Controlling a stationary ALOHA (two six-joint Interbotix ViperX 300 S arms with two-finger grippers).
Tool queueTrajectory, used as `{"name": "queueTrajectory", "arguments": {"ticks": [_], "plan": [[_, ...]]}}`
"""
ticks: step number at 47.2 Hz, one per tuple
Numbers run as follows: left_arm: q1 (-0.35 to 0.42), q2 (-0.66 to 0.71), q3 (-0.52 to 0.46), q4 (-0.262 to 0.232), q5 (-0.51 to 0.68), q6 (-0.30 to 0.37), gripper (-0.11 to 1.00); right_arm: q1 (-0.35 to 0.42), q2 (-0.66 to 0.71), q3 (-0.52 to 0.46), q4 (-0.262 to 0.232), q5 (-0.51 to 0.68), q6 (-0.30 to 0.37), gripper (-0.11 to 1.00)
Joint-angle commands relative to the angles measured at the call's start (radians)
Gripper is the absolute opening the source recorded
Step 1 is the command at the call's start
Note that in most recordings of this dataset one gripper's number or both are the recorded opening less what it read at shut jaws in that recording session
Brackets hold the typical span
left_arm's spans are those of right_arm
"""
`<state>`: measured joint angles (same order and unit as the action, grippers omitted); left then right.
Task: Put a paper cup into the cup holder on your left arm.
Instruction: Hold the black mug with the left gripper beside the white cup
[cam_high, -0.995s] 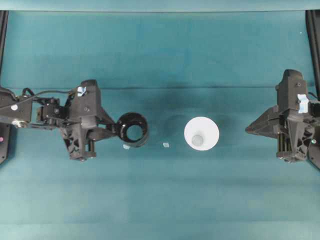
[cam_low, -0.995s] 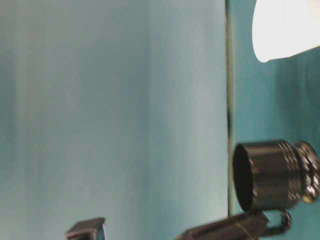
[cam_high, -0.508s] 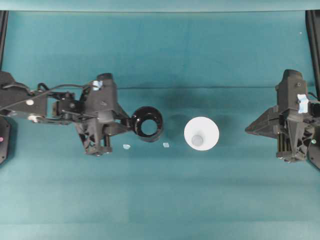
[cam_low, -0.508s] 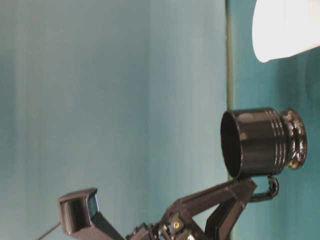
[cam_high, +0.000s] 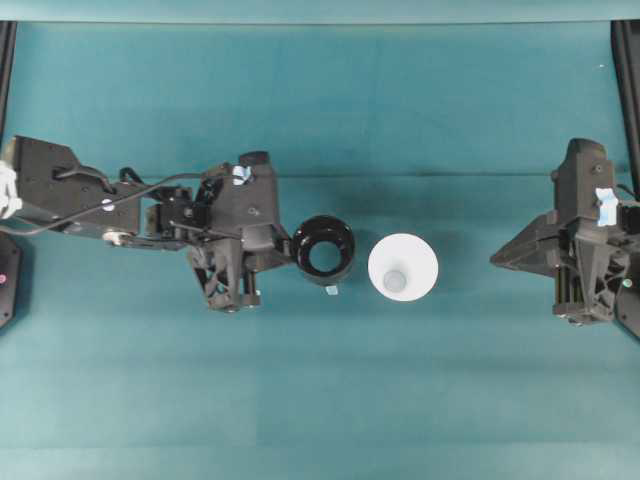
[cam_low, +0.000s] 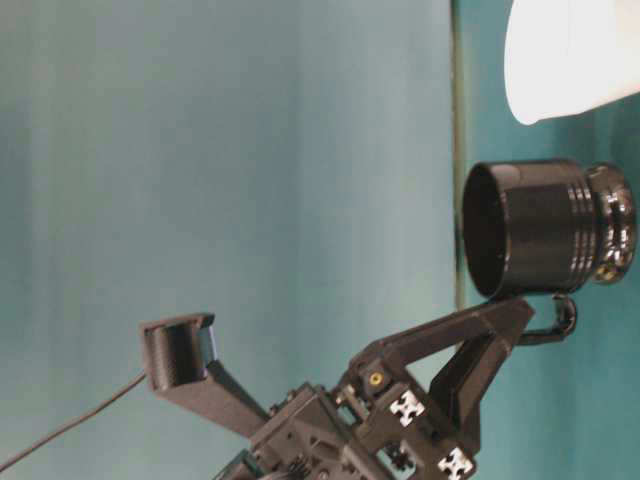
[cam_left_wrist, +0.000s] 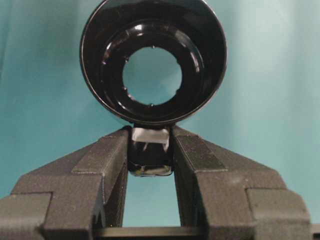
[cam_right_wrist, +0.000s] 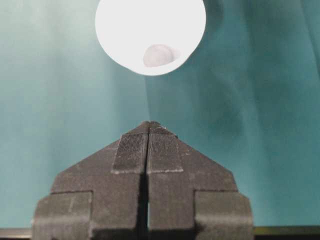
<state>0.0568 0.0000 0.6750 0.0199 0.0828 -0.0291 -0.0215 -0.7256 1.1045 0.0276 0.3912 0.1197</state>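
- Carrying the cup holder (cam_high: 324, 249), the left arm (cam_high: 120, 205) has pushed toward three o'clock in the overhead view since a second ago; the holder now sits just beside the paper cup (cam_high: 403, 267), at its nine o'clock, not touching.
- Left claw (cam_left_wrist: 150, 150) is partly closed, fingers (cam_left_wrist: 107, 157) pinching the holder's small handle (cam_left_wrist: 149, 159); the holder's mouth faces up.
- That white paper cup stands upright on the teal desk (cam_high: 320, 400), mouth up, near the centre.
- Right claw (cam_right_wrist: 148, 142) is fully closed on nothing, well off at the cup's three o'clock, unmoved.
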Motion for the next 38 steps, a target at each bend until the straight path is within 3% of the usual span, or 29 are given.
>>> {"name": "queueTrajectory", "arguments": {"ticks": [1, 38], "plan": [[-0.005, 0.002, -0.021, 0.002, -0.005, -0.003, 0.3, -0.002, -0.002, -0.026, -0.002, -0.003, 0.008, -0.04], [-0.026, 0.044, -0.02, 0.002, -0.005, -0.006, 0.3, -0.002, -0.006, -0.026, -0.002, 0.012, 0.008, -0.06]]}}
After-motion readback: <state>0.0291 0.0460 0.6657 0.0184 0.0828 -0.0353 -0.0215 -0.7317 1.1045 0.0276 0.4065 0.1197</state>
